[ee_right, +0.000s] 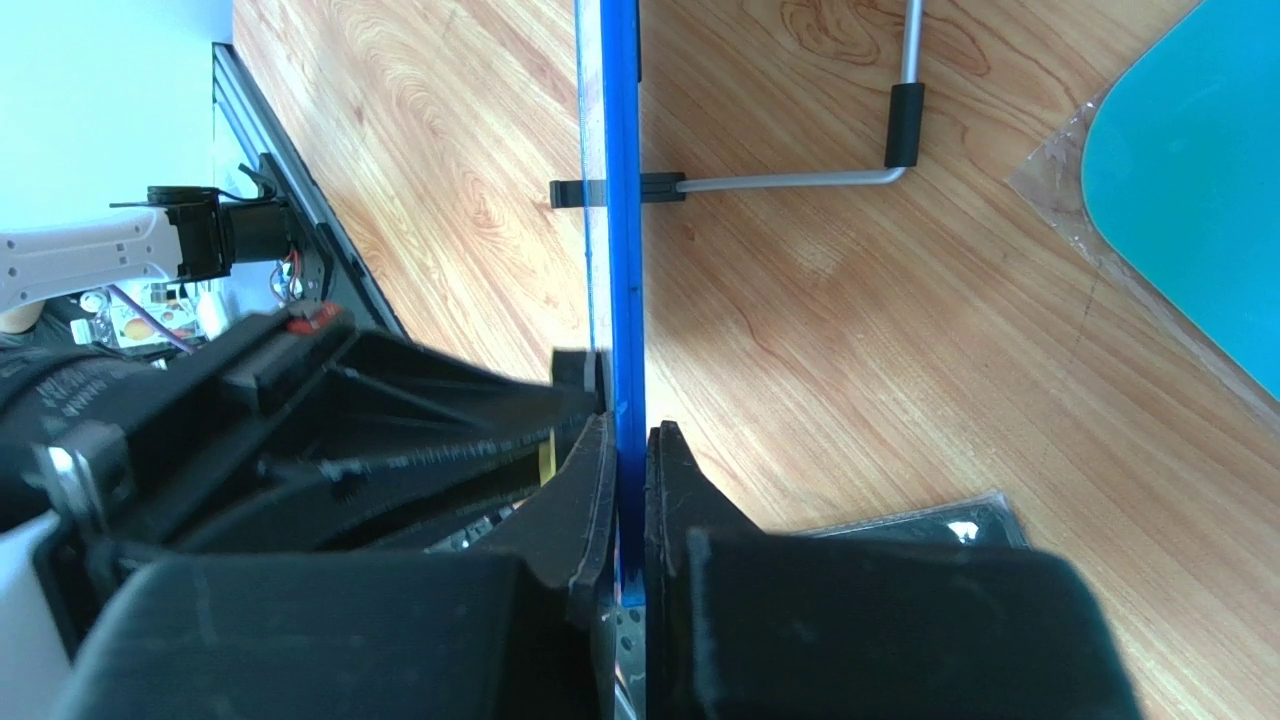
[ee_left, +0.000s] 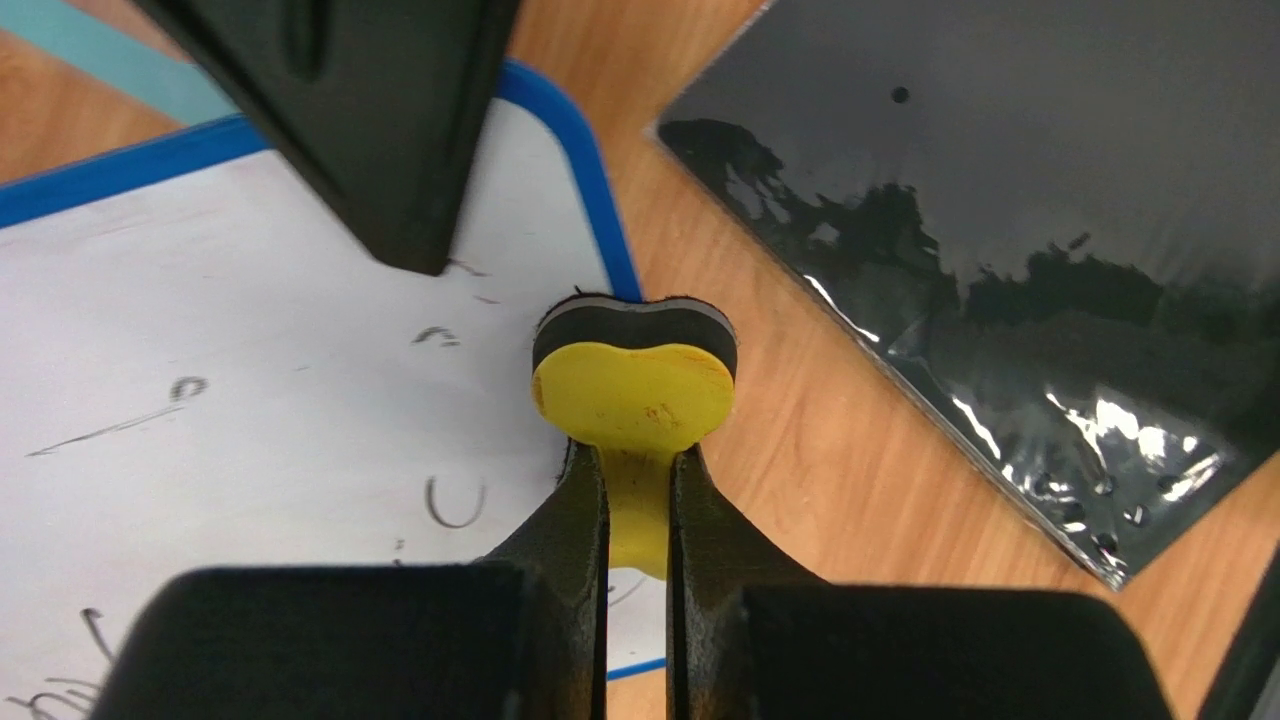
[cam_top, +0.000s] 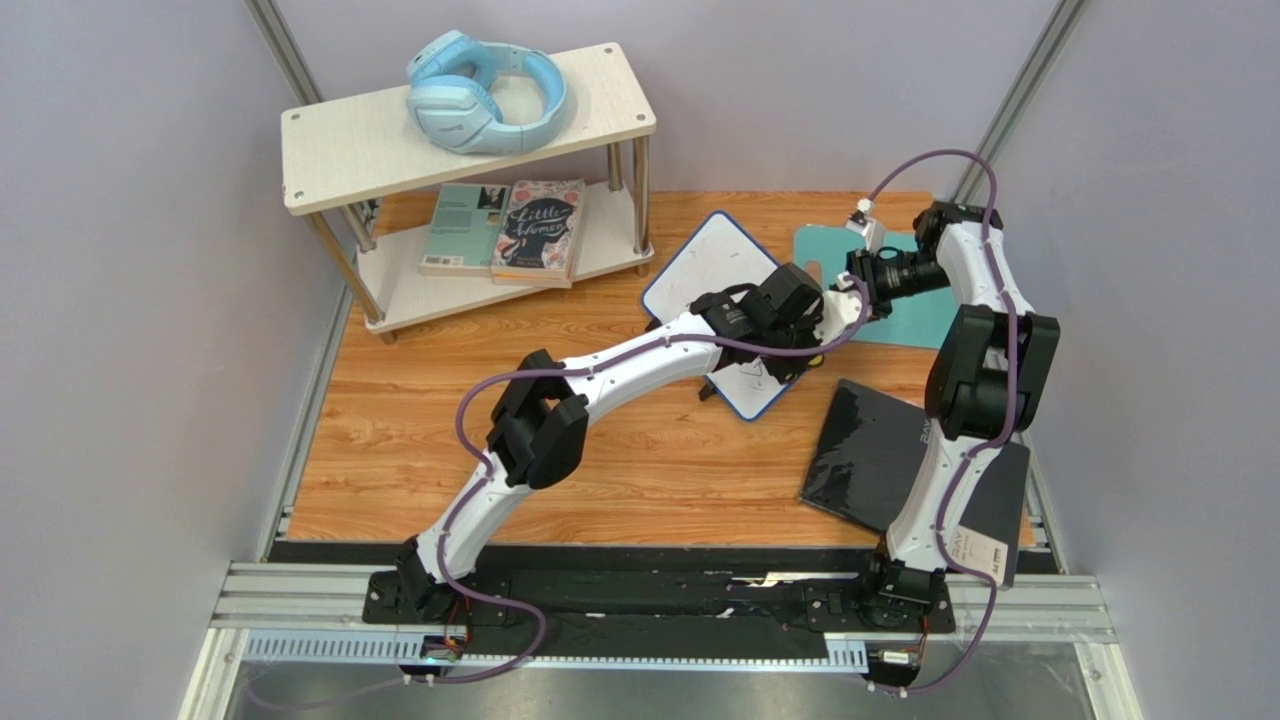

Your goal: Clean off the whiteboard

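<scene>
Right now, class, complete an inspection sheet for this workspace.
Surface: wooden table, wood grain showing.
Job's things: whiteboard, dark marks remain; yellow eraser at its blue edge.
Clutter: black panel, teal mat, shelf with headphones and books.
Grippers: left gripper shut on yellow eraser; right gripper shut on whiteboard's edge.
Cables: purple cables, looping loose in places.
Surroundings: grey walls.
</scene>
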Robot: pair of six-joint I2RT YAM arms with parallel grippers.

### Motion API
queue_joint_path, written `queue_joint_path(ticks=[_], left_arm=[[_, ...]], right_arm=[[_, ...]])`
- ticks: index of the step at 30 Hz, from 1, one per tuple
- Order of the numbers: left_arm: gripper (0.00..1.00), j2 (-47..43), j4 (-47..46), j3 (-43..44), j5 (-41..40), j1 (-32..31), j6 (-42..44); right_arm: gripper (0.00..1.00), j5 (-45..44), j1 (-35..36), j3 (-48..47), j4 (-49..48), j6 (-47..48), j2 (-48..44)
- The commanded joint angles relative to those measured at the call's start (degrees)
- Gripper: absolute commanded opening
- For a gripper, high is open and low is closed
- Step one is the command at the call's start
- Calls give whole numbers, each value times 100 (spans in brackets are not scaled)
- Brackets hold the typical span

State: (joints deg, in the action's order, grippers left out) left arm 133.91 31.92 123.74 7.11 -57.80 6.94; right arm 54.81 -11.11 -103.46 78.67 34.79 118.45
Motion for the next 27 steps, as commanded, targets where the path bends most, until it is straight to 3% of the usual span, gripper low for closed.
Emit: queue_joint_path(ticks=[1,14,18,27], left_arm=[[0,443,358,-131,722,-320,-8],[0,232,-205,-466,-1194,207,-1177],[0,338,-116,-359,-1370,488,-1379],[0,4,-599,-1045,-1265,999,-1871]], right_arm=[[0,144,127,-359,-124,-7,2],[0,13,127,-464,16,178,81],[0,13,118,-430,95,283,81],[0,-75,118,-815,648,651,292]])
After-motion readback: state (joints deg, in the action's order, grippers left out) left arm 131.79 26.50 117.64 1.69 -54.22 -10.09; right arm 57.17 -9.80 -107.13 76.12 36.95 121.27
